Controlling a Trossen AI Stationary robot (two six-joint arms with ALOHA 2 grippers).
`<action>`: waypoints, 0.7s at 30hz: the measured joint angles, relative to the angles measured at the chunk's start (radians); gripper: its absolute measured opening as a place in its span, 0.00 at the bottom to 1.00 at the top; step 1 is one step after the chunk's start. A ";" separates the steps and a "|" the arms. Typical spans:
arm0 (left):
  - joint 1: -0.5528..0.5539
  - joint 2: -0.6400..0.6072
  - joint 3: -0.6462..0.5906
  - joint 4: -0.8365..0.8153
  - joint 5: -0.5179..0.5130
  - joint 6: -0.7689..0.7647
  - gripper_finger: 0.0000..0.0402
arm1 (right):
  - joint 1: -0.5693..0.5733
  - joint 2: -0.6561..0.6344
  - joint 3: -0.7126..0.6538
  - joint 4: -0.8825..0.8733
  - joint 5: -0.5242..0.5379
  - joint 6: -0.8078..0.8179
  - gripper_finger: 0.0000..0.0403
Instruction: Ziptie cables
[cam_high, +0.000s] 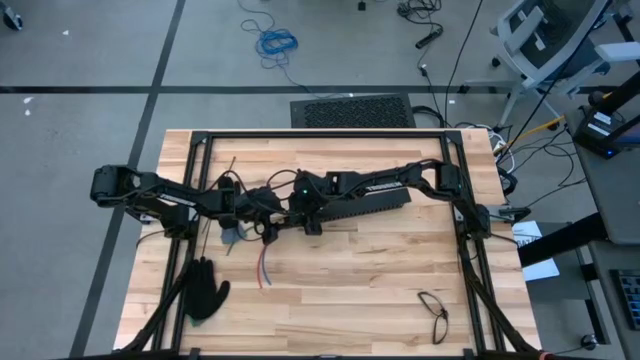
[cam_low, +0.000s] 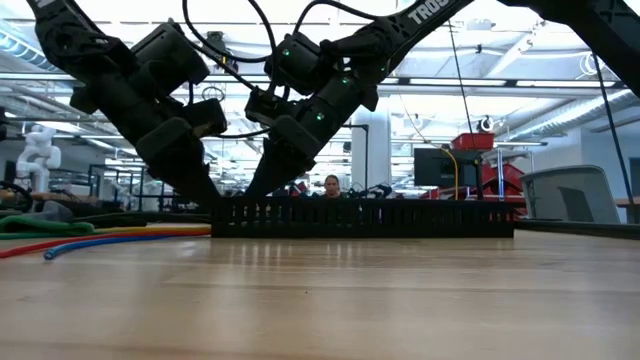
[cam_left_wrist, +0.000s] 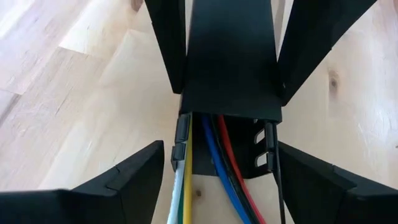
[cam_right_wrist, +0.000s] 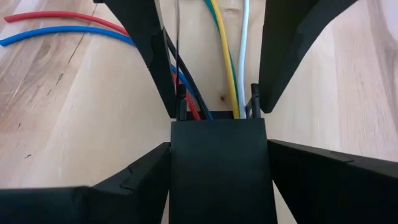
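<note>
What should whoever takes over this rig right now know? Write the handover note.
Left tool: open, straddling the cables at the end of the black slotted bar.
Right tool: part open around the end of the black slotted bar, facing the left tool.
Cables: red, blue, white and yellow-green, one end running into the bar, the rest trailing on the table.
Done: cables gathered together at the bar.
Left: no ziptie visibly closed round them; a thin dark strip beside them may be one.

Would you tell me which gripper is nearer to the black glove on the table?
Left. The left gripper is above the glove in the high view; the right gripper lies further right.
</note>
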 joint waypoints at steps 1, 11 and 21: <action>0.000 0.000 0.000 0.001 -0.004 0.000 0.70 | -0.001 0.000 0.000 0.000 -0.001 0.000 0.60; -0.007 0.001 0.000 0.009 -0.020 0.003 0.70 | -0.017 0.000 0.000 -0.001 -0.005 0.000 0.60; -0.008 0.002 -0.001 0.019 -0.023 0.047 0.59 | -0.017 0.000 0.000 0.009 -0.006 -0.006 0.60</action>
